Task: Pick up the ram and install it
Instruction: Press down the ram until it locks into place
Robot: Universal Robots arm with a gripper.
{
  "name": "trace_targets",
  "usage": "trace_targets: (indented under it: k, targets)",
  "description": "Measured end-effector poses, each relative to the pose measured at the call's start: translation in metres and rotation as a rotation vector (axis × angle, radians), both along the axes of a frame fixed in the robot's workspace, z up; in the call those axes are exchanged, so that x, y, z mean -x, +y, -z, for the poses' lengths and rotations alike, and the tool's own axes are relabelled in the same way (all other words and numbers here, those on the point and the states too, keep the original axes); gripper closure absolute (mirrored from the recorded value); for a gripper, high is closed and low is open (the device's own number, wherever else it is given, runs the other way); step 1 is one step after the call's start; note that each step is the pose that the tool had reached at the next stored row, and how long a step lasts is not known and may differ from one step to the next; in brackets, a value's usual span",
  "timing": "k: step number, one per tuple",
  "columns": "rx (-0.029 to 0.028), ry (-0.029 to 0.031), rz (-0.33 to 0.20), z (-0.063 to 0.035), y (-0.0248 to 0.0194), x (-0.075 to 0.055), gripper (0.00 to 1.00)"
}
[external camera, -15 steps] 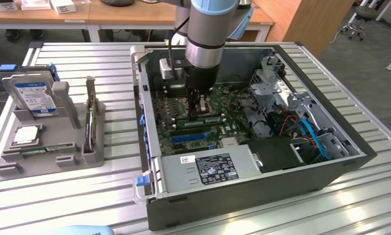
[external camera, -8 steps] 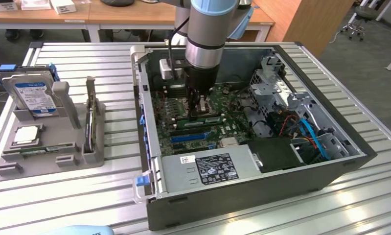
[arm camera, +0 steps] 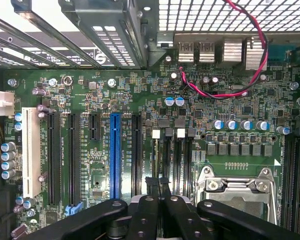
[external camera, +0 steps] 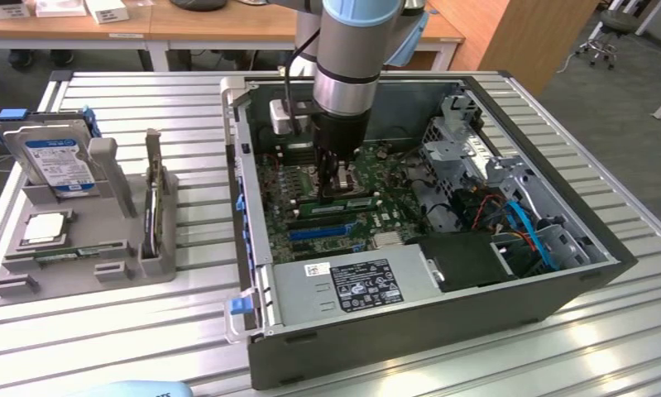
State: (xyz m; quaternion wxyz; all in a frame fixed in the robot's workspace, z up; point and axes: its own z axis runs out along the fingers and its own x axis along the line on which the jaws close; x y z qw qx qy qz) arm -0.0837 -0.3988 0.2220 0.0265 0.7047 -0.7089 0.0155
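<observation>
I am holding the gripper (arm camera: 159, 187), fingers pressed together, low over the motherboard (arm camera: 115, 95) memory slots (arm camera: 176, 160), keeping it square and pressing gently

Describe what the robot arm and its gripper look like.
The arm is a thick cylinder with a light blue upper section and a silver metal band below it. A black cable runs down its side past a white block. The gripper is black, with slim fingers and bolted linkage bars.

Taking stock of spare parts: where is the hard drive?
On the exterior view's left, the hard drive stands upright in the grey parts holder beside the open computer case, just behind the square processor chip.
</observation>
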Motion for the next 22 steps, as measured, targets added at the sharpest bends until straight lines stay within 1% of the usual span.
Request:
trace_targets:
  k: [22]
  targets:
    - [-0.0002, -0.0001, 0.000, 0.0005, 0.0000, 0.0000, 0.90]
